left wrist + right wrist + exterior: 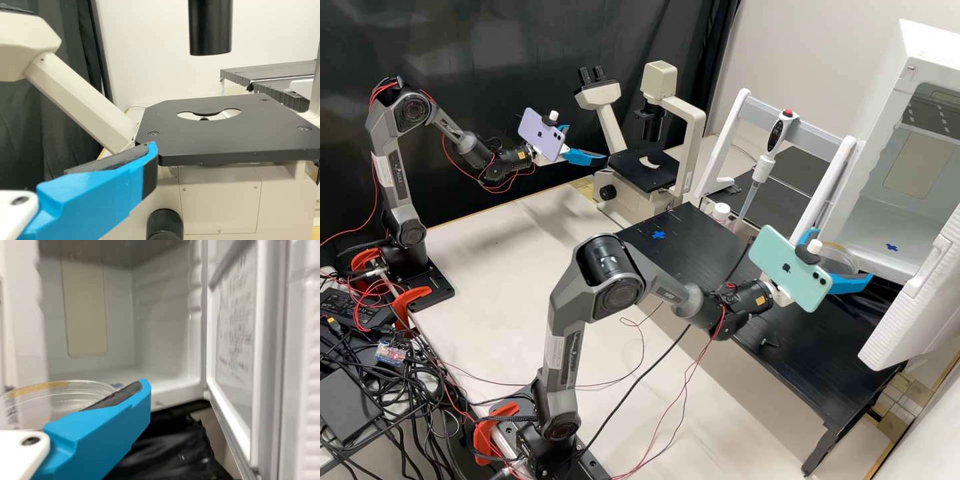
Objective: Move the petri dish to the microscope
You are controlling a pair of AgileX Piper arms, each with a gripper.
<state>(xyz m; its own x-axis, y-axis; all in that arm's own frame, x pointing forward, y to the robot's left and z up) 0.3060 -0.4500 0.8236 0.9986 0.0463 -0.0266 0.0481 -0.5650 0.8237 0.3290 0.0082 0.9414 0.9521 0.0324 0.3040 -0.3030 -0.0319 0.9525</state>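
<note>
The clear round petri dish [841, 257] is raised in front of the open white cabinet, held between the blue fingers of my right gripper [844, 255]. In the right wrist view the dish's rim [75, 386] lies against the dark pad of one finger of that gripper [107, 422]. My left gripper [587, 143] stands open beside the microscope [692, 127], nothing between its fingers. One finger of the left gripper [100, 192] is near a corner of the microscope's black stage [225, 137], whose round opening sits below the dark condenser tube [210, 27].
A white cabinet [887, 200] has its door [917, 300] swung open at the right. A black low table [693, 267] with a blue cross mark reaches from the microscope to the cabinet. Behind it are a white frame with a pipette [763, 170] and a small white bottle [721, 212].
</note>
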